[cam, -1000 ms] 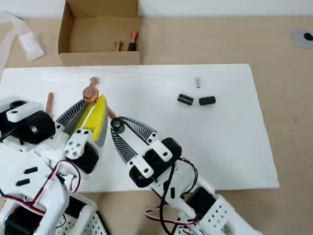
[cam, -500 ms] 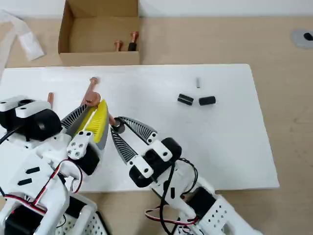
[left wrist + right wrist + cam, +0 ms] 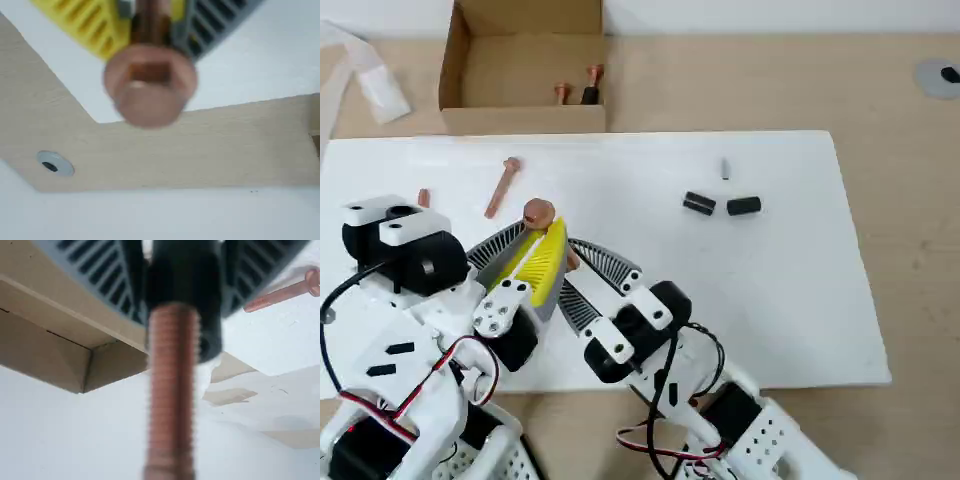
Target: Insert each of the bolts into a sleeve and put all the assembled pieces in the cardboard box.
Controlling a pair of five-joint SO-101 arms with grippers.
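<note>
Left gripper [image 3: 540, 230] pinches copper-coloured metal bolt [image 3: 150, 85] by its shank. Right gripper [image 3: 567, 263] pinches black cylindrical sleeve [image 3: 182, 275]; I see the bolt's thread in front of it, above the white board [image 3: 770, 300].

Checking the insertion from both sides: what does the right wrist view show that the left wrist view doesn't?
Right wrist view: the threaded shank of the held bolt in front of the black sleeve in the right gripper, and a loose bolt on the white board. Left wrist view: that bolt's head sticking out of the left gripper, and a round metal insert in the tabletop. Both: the held bolt and the white board.
</note>
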